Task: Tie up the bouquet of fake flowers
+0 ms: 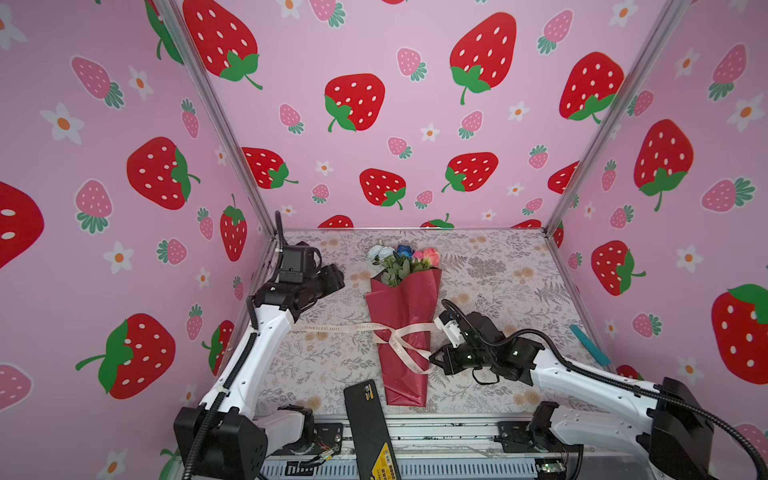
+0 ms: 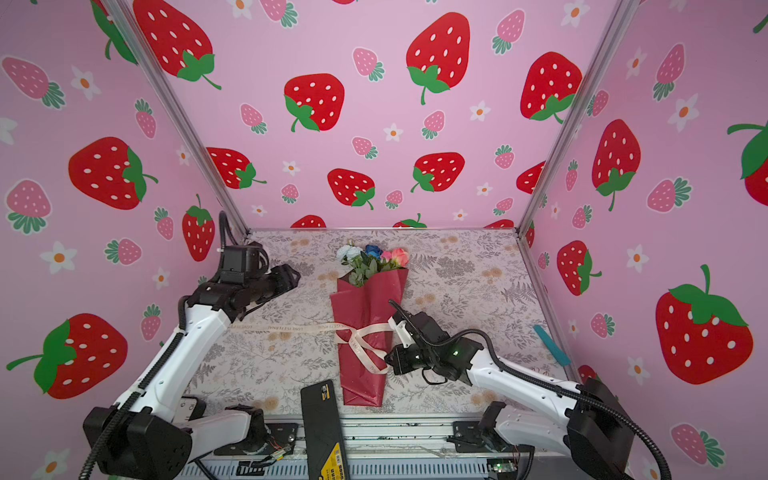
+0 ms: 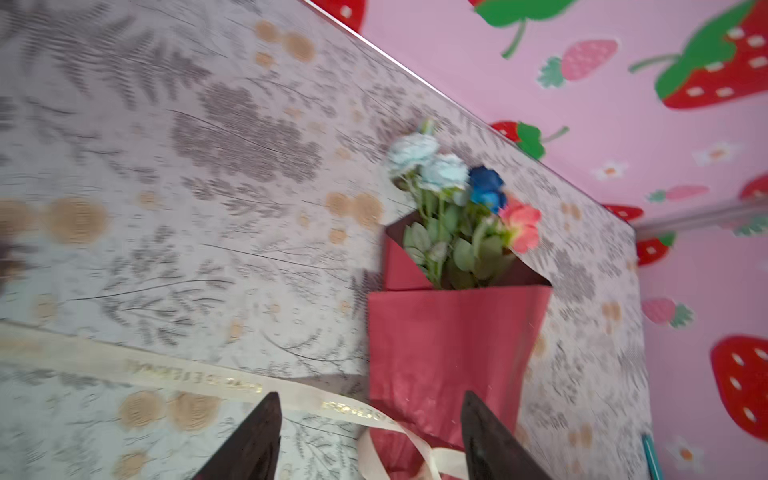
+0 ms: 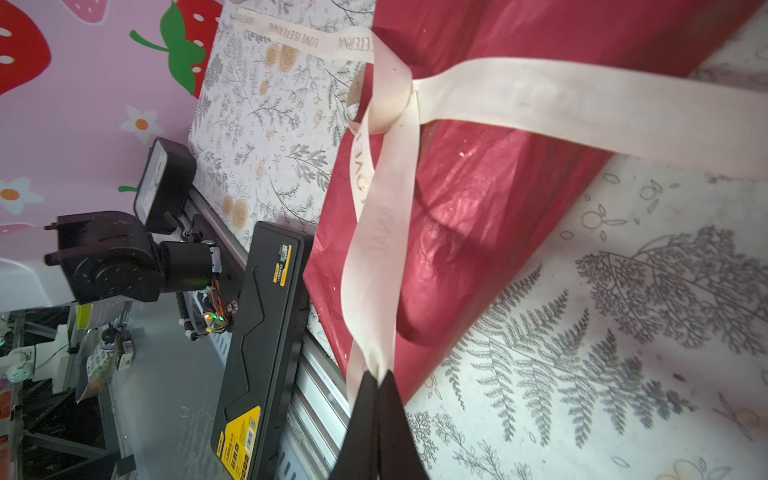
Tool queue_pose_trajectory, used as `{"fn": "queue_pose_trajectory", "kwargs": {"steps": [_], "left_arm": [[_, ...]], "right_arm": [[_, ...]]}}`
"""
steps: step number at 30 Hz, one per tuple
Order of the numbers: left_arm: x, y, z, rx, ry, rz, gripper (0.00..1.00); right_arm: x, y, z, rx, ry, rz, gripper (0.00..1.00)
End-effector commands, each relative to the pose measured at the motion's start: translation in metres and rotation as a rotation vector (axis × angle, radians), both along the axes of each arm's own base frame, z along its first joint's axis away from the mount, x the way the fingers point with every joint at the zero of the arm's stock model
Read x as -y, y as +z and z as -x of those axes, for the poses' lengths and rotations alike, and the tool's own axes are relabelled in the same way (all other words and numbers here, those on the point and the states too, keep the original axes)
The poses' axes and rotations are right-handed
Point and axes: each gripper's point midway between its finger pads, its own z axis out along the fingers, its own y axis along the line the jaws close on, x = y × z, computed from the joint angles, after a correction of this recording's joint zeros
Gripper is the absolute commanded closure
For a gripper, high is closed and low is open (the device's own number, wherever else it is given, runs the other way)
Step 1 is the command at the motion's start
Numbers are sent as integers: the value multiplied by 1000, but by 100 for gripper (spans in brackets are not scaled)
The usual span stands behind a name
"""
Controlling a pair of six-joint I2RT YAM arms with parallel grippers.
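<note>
Black case (image 1: pixel 370 428) at the table (image 1: pixel 498 291) front edge. Beyond it, right gripper (image 4: pixel 376 380) — jaws pinching a tail of the cream ribbon (image 4: pixel 386 232) wrapped round the bouquet of fake flowers (image 1: pixel 405 324), which lies mid-table, blooms pointing away. Farther back, at left, left gripper (image 3: pixel 370 401) — jaws wide, holding nothing.

Floral-print table (image 1: pixel 498 266): the bouquet of fake flowers (image 1: pixel 405 316) lies flat between the left gripper (image 1: pixel 337 277) and right gripper (image 1: pixel 434 358), blooms on the far side of both jaws. Cream ribbon (image 1: pixel 328 328) runs along the table below the left jaws and crosses the wrap, one tail pinched in the right jaws. Black case (image 1: pixel 365 415) overhangs the front edge, nearer than the right jaws; teal strip (image 1: pixel 590 345) lies well to the right of them.
</note>
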Motion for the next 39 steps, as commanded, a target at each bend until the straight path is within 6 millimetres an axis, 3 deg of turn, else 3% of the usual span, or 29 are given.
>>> {"fn": "queue_pose_trajectory", "kwargs": {"steps": [1, 5, 9, 13, 18, 24, 29, 34, 39], "left_arm": [[67, -17, 13, -18, -308, 16, 31], [103, -50, 22, -78, -480, -36, 33], [128, -74, 24, -143, -542, 50, 34], [140, -99, 33, -219, -597, 42, 34], [142, -124, 45, -311, -633, 20, 35], [147, -133, 54, -355, -678, 12, 40], [135, -150, 58, -425, -639, -83, 40], [130, -151, 63, -436, -629, -108, 41], [135, -156, 74, -460, -687, -115, 45]], "right_arm": [[13, -7, 2, -49, -80, 37, 100], [15, -8, 1, -47, -98, 29, 100], [11, -7, 0, -43, -90, 25, 100], [10, -9, -1, -41, -80, 46, 100], [10, 0, -6, -17, -90, 62, 100], [8, 16, -13, 16, -87, 72, 100], [5, 26, -17, 29, -83, 81, 100], [-1, 37, -16, 40, -68, 67, 100], [-5, 33, -12, 34, -45, 101, 100]]}}
